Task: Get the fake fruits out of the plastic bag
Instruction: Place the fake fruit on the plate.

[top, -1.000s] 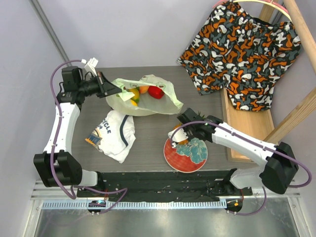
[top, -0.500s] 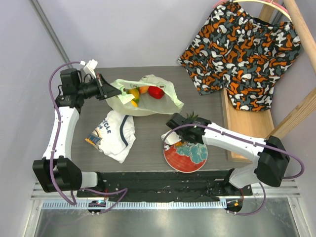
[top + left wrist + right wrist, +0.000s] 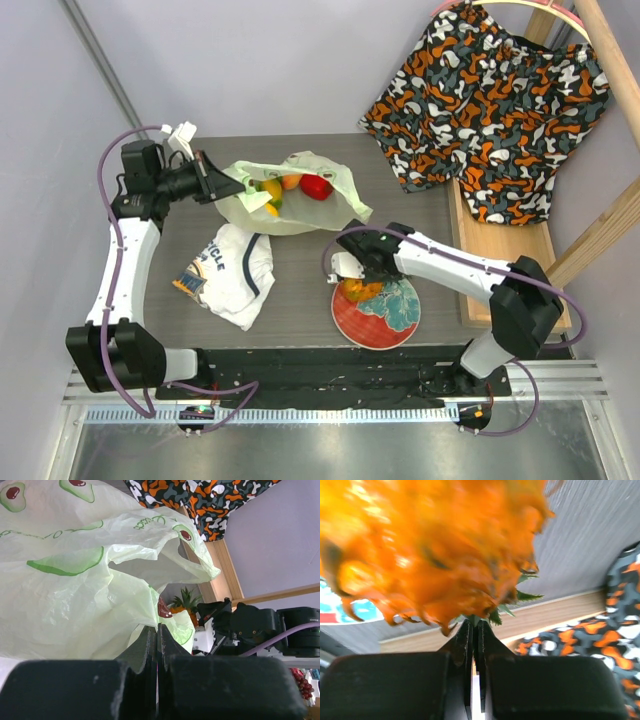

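Pinching the green crown of the pineapple point(image 3: 435, 545), the right gripper point(image 3: 472, 626) had its two fingers pressed together on the leaves. The orange body sat just past the fingertips at 12 o'clock in the wrist view, close and blurred. From above, the pineapple hung over the 10 o'clock rim of the plate point(image 3: 395, 325), which sat at 5 o'clock on the table point(image 3: 300, 280). Whether the fruit touched the plate could not be told. Its skin was bright orange and knobbly, with short dark green spiky leaves.

The left gripper point(image 3: 156, 630) had its jaws closed flat on a fold of the bag point(image 3: 75, 595), at the bag's 9 o'clock edge. The bag lay at 12 o'clock on the table, well apart from the plate. It was pale green, see-through and crinkled, printed with halved avocados, and its mouth gaped open. Inside lay a red fruit point(image 3: 316, 186), an orange fruit point(image 3: 291, 181) at its 9 o'clock, and a yellow piece point(image 3: 270, 193) nearer the left gripper, all small and glossy.

A white T-shirt point(image 3: 232, 270) lay crumpled at 8 o'clock on the table.
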